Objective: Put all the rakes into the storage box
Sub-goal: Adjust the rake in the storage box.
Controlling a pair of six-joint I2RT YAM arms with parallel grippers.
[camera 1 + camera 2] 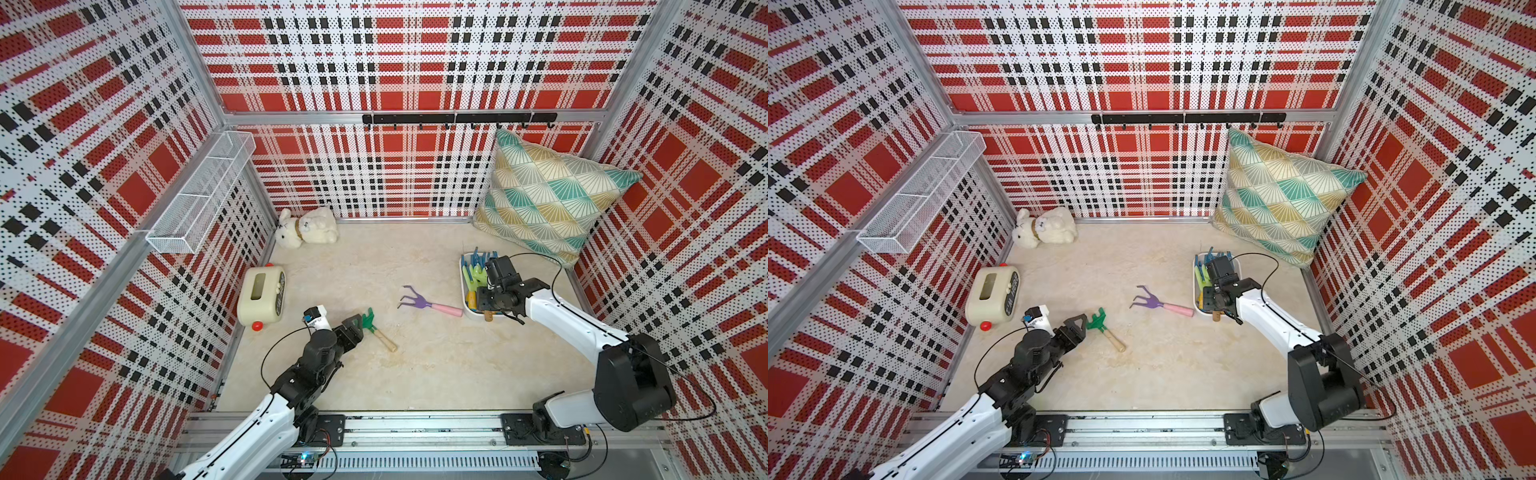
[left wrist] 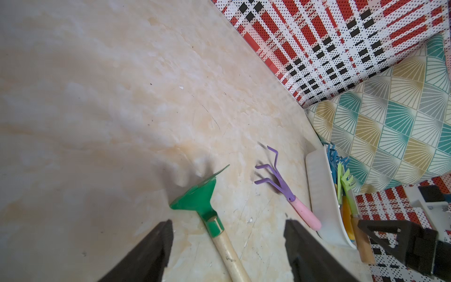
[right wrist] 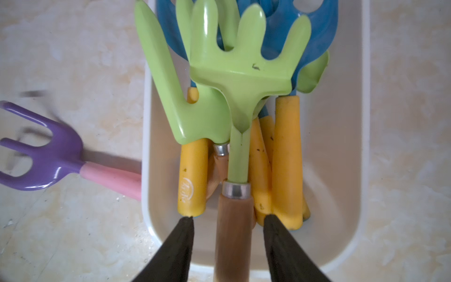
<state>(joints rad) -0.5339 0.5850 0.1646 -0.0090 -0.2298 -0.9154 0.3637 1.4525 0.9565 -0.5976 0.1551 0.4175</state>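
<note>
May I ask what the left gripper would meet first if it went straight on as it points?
Most likely the green rake, whose wooden handle lies beyond its open fingers; height is unclear.

You've a beige marbled tabletop (image 1: 415,374) carrying a plush dog (image 1: 305,227), cream box (image 1: 261,296), green rake (image 1: 376,329), purple rake (image 1: 428,303) just beside the white storage box (image 3: 341,146) — and a patterned cushion (image 1: 552,195).

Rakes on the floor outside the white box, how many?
2. The green rake lies by the left gripper; the purple rake lies beside the box. Others are piled inside the box, partly hidden.
</note>
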